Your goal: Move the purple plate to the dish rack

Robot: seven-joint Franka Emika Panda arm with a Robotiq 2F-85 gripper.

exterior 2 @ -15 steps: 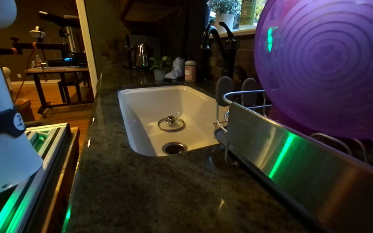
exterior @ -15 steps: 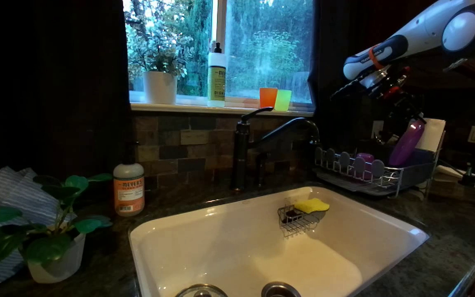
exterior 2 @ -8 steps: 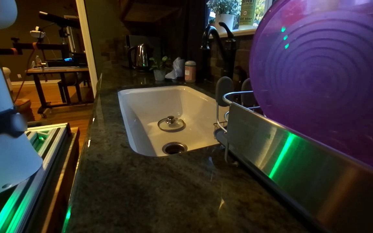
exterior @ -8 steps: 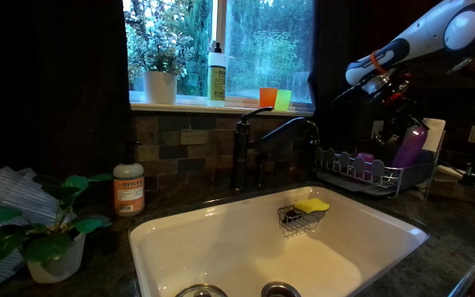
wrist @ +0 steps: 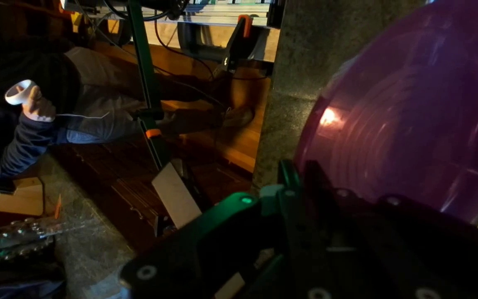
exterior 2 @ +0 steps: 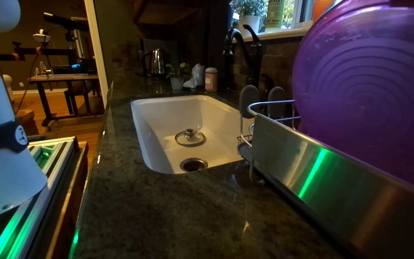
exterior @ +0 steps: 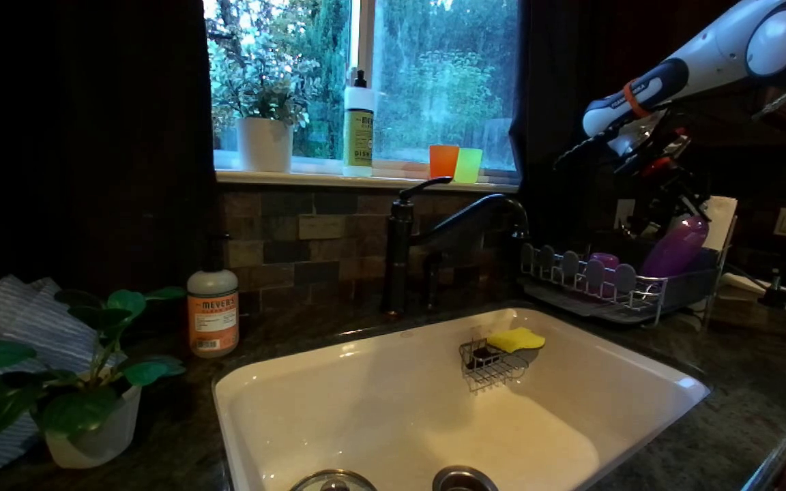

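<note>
The purple plate [exterior: 676, 251] stands tilted on edge in the dish rack [exterior: 628, 281] area, right of the sink. It also shows large in an exterior view [exterior 2: 363, 97], where its lower edge is hidden behind the rack's metal side panel [exterior 2: 300, 154]. Whether its bottom touches the rack wires cannot be seen. My gripper [exterior: 697, 206] is above the rack at the plate's upper rim. In the wrist view, the gripper's two fingers [wrist: 298, 172] are close together with the rim of the plate [wrist: 371, 124] between them.
A purple cup-like item [exterior: 603, 261] and a white upright board [exterior: 719, 224] are in the rack. The black faucet [exterior: 401, 252] and white sink [exterior: 366, 382] lie to its left. A sponge [exterior: 516, 339] sits in a sink caddy. A person [wrist: 98, 91] shows in the wrist view.
The gripper and plate have moved down and slightly right. The plate leans more, and its lower edge has dropped behind the rack's side panel.
</note>
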